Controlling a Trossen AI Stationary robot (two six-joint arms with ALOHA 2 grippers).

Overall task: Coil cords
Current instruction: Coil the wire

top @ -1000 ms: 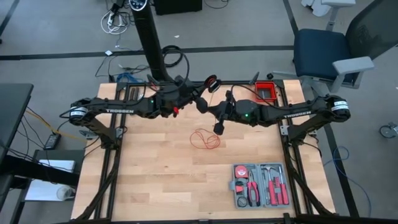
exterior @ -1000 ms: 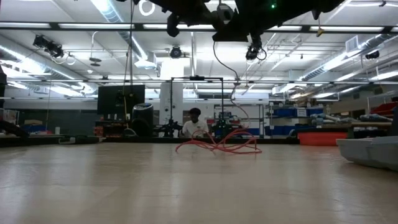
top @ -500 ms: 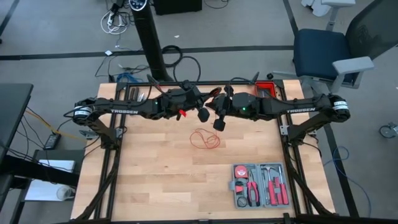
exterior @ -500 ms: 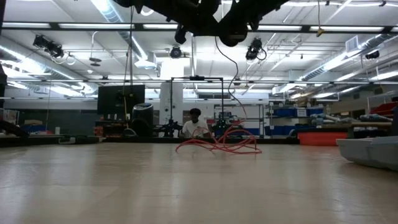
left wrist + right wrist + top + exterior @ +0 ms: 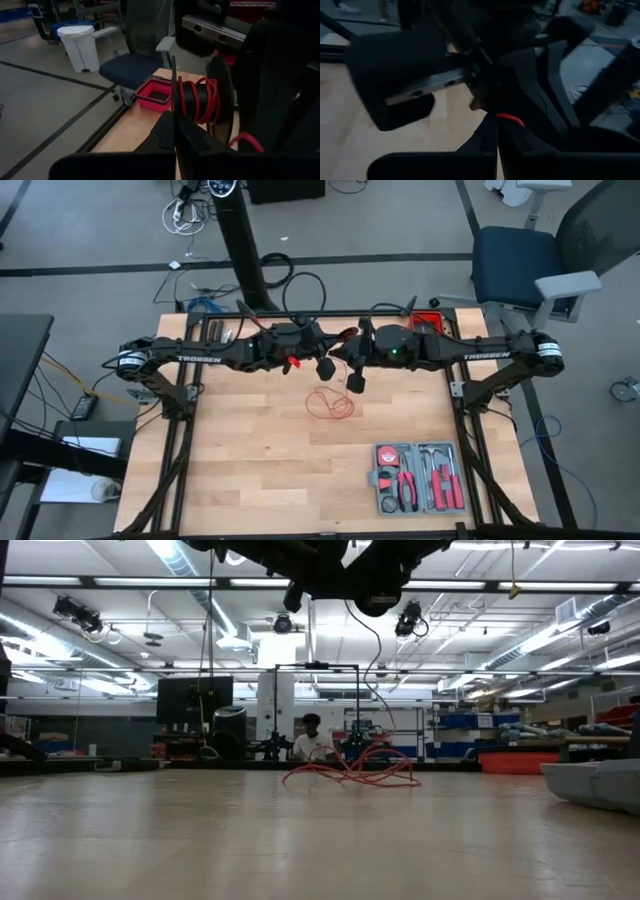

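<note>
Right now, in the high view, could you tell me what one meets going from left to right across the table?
Left claw → red cord → right claw → grey tool case, nearer the front edge.

Table (image 5: pixel 260 470) light wood, matt; red cord (image 5: pixel 330 403) thin, smooth; tool case (image 5: pixel 382 480) grey plastic.

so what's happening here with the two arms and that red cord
Both arms are raised over the back of the table, their hands meeting near the middle. The left hand is shut on a black spool wound with red cord. The right hand is shut beside it. A loose tangle of red cord lies on the table below, not yet wound up.
</note>
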